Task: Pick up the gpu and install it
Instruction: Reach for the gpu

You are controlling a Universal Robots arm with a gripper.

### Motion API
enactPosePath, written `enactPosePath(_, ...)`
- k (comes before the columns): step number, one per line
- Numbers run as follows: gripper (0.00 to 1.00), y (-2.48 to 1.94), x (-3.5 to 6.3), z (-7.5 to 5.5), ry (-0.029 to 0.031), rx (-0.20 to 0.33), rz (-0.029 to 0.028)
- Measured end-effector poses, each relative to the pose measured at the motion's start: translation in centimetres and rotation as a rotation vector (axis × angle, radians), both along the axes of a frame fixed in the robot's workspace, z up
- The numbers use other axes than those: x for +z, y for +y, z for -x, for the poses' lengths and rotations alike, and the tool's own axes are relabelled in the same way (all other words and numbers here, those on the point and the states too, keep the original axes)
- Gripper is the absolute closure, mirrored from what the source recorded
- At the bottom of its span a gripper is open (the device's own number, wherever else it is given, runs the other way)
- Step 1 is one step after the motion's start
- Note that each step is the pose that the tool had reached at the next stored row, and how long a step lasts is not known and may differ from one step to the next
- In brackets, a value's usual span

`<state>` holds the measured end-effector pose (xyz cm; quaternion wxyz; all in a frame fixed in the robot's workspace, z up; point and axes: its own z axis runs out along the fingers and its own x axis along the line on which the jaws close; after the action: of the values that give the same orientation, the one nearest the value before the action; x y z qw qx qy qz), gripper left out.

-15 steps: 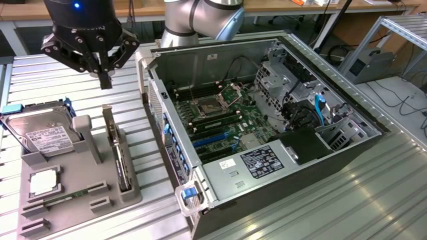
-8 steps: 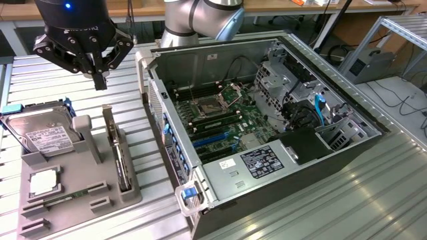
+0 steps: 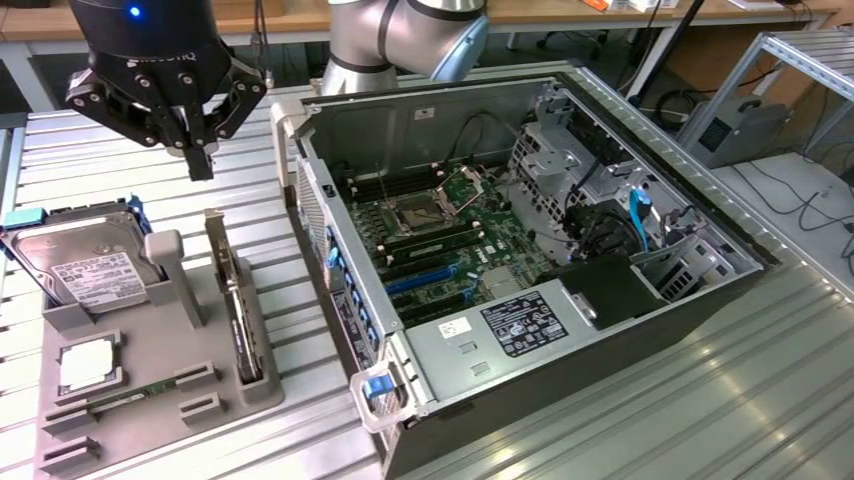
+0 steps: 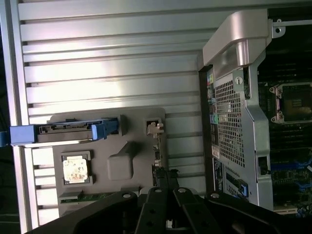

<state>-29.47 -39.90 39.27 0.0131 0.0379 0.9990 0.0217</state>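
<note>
Nearest the exterior camera, the grey holder [image 3: 174,350] is sitting on the ribbed metal table [image 3: 80,150]. It is carrying the gpu [image 3: 238,300] upright on its edge in a slot, between the hard drive [image 3: 80,265] and the open computer case [image 3: 374,130]. Over the holder's far end the gripper [image 3: 200,165] is hanging clear of the card, its claw pressed together and gripping nothing.
</note>
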Motion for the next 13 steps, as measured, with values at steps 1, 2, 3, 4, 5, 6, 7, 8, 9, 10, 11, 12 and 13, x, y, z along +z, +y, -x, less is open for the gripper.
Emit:
enactPosePath(1,0.89,-0.02,0.00,0.0,0.0000,0.000,0.0000)
enactPosePath(2,0.89,-0.05,0.00,0.0,0.0001,0.000,0.0001)
enactPosePath(3,0.89,-0.09,0.01,0.0,0.0001,0.000,0.0001)
enactPosePath(4,0.89,-0.15,0.00,0.0,0.0000,0.000,0.0000)
enactPosePath(5,0.89,-0.22,0.00,0.0,0.0000,0.000,0.0000)
enactPosePath(6,0.89,-0.29,0.00,0.0,0.0001,0.000,0.0001)
enactPosePath(7,0.89,-0.40,0.00,0.0,0.0001,0.000,0.0001)
enactPosePath(8,0.89,-0.48,0.00,0.0,0.0001,0.000,0.0001)
enactPosePath(9,0.89,-0.56,0.00,0.0,0.0000,0.000,0.0001)
enactPosePath(10,0.89,-0.74,0.00,0.0,0.0001,0.000,0.0001)
enactPosePath(11,0.89,-0.94,0.00,0.0,0.0000,0.000,0.0000)
enactPosePath(12,0.89,-1.09,0.00,0.0,0.0001,0.000,0.0001)
enactPosePath(13,0.89,-1.16,0.00,0.0,0.0000,0.000,0.0000)
